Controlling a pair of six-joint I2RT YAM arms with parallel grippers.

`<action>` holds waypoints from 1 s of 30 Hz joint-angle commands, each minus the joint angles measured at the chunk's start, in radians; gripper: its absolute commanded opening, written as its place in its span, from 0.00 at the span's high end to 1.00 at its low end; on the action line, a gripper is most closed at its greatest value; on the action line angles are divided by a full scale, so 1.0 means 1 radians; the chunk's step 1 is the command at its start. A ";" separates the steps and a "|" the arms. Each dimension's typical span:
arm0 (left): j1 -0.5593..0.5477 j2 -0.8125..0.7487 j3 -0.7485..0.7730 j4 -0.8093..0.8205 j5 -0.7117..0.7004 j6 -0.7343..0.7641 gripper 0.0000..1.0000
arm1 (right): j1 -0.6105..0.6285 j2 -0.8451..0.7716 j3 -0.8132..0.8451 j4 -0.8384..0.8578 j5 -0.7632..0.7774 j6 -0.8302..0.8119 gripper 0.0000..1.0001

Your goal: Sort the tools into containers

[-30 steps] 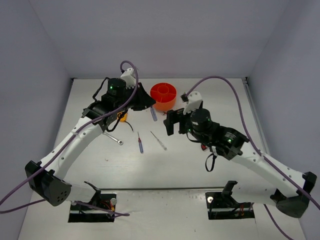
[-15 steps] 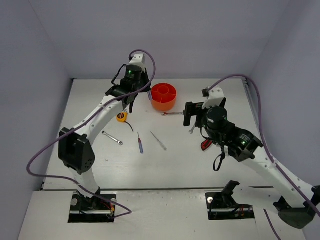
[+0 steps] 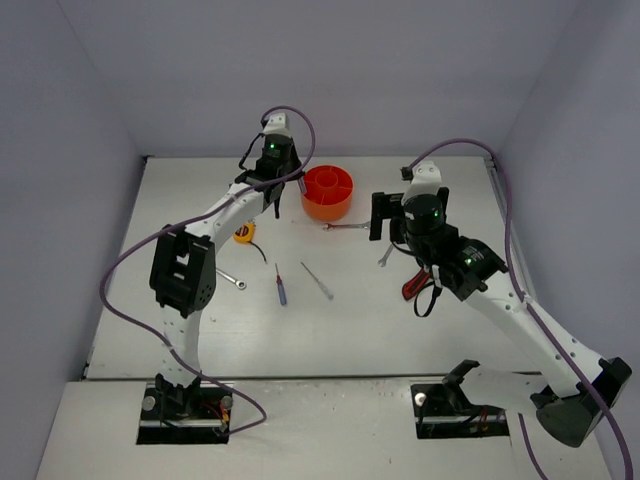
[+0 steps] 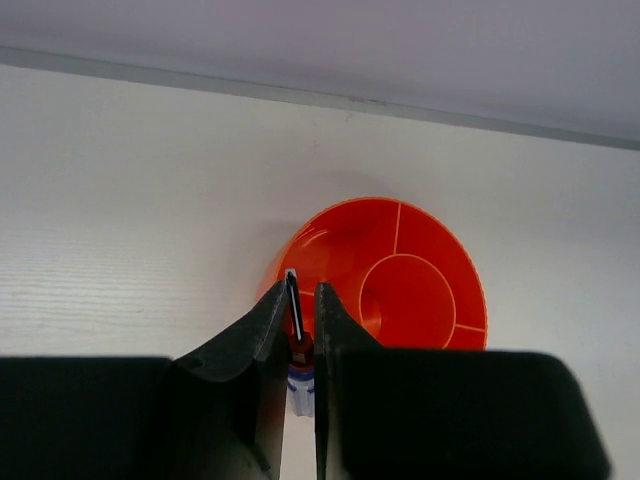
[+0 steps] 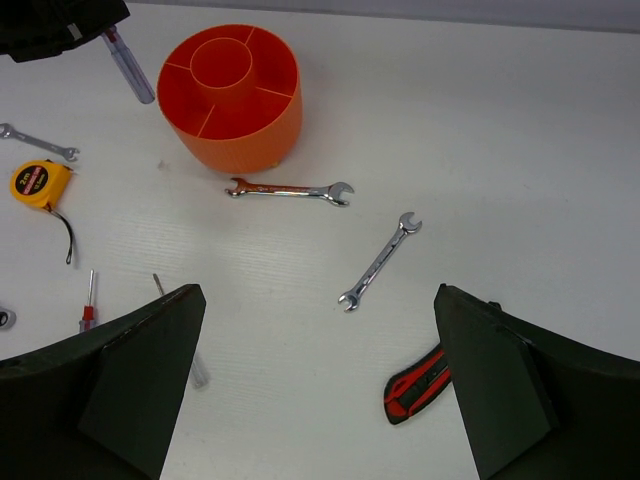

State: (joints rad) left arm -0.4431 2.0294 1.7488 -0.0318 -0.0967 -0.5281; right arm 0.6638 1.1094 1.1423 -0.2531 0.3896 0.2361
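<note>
One screwdriver (image 4: 294, 310) between left fingers (image 4: 262, 325), plainest in left wrist view.

Count of items on the table (image 3: 480, 330), by kind.

Wrenches, silver: four.
- first wrench (image 5: 288, 189)
- second wrench (image 5: 380, 261)
- third wrench (image 5: 38, 142)
- fourth wrench (image 3: 226, 276)

Screwdrivers, thin: three.
- first screwdriver (image 3: 281, 286)
- second screwdriver (image 3: 317, 281)
- third screwdriver (image 5: 130, 70), counted off the table, between the fingers of the left claw (image 4: 300, 295)

Tape measure (image 5: 38, 182), yellow and black: one.

Utility knife (image 5: 415, 388), red and black: one.

Tub (image 5: 230, 120), round, orange: one. It has one round centre well. The number of outer compartments cannot be fully counted.

Claws: two, the left claw and the right claw (image 5: 315, 300).
</note>
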 commanded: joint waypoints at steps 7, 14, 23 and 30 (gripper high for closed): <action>-0.014 0.019 0.072 0.190 -0.064 -0.095 1.00 | -0.105 -0.057 -0.022 0.051 -0.120 -0.008 0.02; -0.022 0.069 0.087 0.193 -0.064 -0.134 1.00 | -0.183 -0.063 -0.044 0.051 -0.184 -0.006 0.02; -0.047 0.086 0.061 0.189 -0.043 -0.143 0.95 | -0.212 -0.032 -0.054 0.050 -0.212 -0.020 0.01; -0.049 0.059 0.030 0.188 -0.051 -0.137 0.82 | -0.213 -0.015 -0.056 0.051 -0.223 -0.050 0.00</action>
State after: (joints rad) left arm -0.4918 2.1712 1.7766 0.0802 -0.1387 -0.6582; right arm 0.4576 1.0779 1.0801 -0.2511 0.1815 0.2247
